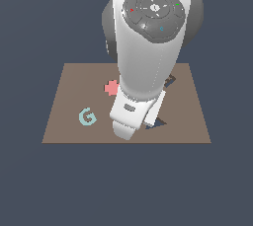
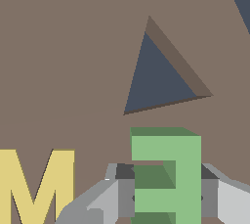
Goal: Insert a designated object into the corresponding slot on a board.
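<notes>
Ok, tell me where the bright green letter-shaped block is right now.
In the wrist view, the bright green letter-shaped block sits between the grey gripper fingers, above the brown board, beside the triangular cutout and the yellow letter. The arm hides it in the exterior view.

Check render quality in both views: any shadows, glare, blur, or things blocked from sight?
Exterior view: flat, even lighting, no cast shadows on the board; soft highlights on the arm, which hides the green piece and much of the board. Wrist view: sharp, no glare; the green piece sits between the fingers; the triangular recess shows shaded walls.
</notes>
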Robot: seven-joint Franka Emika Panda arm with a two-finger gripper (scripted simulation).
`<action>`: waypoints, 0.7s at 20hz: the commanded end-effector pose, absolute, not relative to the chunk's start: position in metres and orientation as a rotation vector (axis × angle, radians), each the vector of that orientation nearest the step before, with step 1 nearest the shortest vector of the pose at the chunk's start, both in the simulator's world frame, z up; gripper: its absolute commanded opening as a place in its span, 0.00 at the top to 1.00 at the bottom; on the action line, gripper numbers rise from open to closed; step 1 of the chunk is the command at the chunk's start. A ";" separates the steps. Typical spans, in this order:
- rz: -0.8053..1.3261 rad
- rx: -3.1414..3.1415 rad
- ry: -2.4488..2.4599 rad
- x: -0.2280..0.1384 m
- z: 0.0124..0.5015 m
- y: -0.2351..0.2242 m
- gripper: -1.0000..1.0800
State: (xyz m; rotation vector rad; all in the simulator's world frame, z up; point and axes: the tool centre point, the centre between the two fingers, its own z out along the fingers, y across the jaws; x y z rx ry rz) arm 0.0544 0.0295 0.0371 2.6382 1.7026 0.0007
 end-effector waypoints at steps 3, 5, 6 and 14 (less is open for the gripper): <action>0.001 2.439 1.977 0.046 0.038 0.062 1.00; 0.001 2.340 2.093 0.040 0.038 0.075 1.00; 0.001 2.288 2.150 0.036 0.038 0.082 1.00; 0.000 1.829 2.552 -0.005 0.039 0.127 1.00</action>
